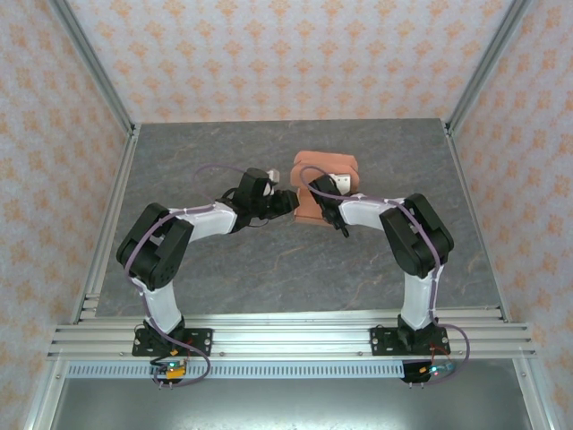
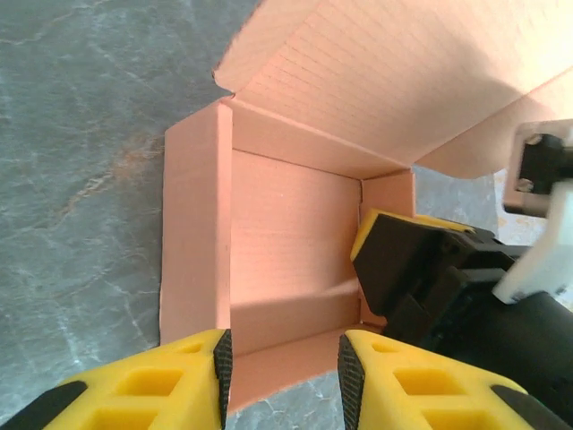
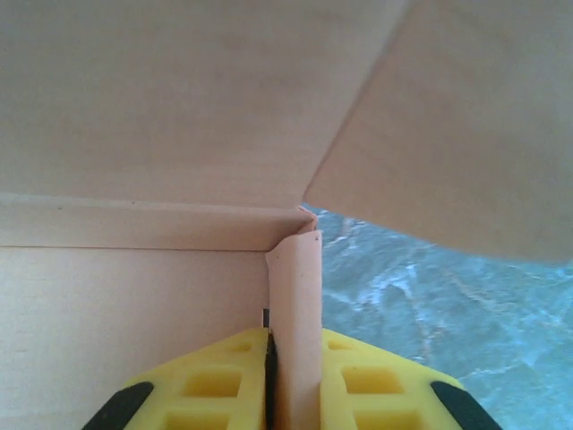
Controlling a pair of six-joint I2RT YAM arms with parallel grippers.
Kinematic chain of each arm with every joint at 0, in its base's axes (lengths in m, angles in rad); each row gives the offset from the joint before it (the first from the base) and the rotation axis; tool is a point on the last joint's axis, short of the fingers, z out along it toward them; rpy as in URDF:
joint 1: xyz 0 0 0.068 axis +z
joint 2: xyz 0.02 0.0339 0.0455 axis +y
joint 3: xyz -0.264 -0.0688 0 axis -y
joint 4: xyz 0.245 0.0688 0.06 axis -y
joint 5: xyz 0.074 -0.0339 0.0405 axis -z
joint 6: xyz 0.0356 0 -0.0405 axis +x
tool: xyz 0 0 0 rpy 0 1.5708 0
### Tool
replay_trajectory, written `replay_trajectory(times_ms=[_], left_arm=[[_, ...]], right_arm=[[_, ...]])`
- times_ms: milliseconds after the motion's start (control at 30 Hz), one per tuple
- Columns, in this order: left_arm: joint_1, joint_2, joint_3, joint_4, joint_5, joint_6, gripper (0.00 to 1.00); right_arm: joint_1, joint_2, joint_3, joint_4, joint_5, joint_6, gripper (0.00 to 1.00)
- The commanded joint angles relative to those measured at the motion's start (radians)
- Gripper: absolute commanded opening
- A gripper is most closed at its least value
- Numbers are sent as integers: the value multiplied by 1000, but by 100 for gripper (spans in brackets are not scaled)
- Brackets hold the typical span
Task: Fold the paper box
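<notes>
The salmon-orange paper box (image 1: 327, 168) stands partly formed near the middle of the table, its lid flap raised at the far side. In the left wrist view the paper box (image 2: 286, 242) shows its floor, upright walls and big lid flap. My left gripper (image 2: 285, 376) is open at the box's near wall, that wall's flat flap between its fingertips. My right gripper (image 3: 294, 376) is shut on an upright side wall (image 3: 295, 305) of the box. The right gripper's yellow and black fingers (image 2: 421, 269) reach into the box from the right. Seen from above, both grippers (image 1: 300, 202) are apart, at the box's left and right sides.
The grey marbled table (image 1: 251, 260) spreads around the box. Patterned walls and metal frame posts (image 1: 98, 67) close the workspace on three sides. An aluminium rail (image 1: 286, 336) carries both arm bases at the near edge.
</notes>
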Motion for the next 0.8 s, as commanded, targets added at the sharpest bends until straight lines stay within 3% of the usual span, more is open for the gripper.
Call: replay_trajectory(times_ms=[0, 200, 500, 767], left_arm=[[-9, -42, -8, 42, -14, -18, 38], [-11, -38, -17, 39, -27, -8, 41], [-8, 3, 54, -24, -34, 85, 66], [-3, 33, 23, -7, -38, 81, 70]], right_arm=[[1, 17, -29, -36, 96, -1, 18], [6, -25, -36, -28, 11, 2, 26], [4, -190, -71, 11, -185, -47, 42], [-26, -183, -41, -48, -228, -35, 48]])
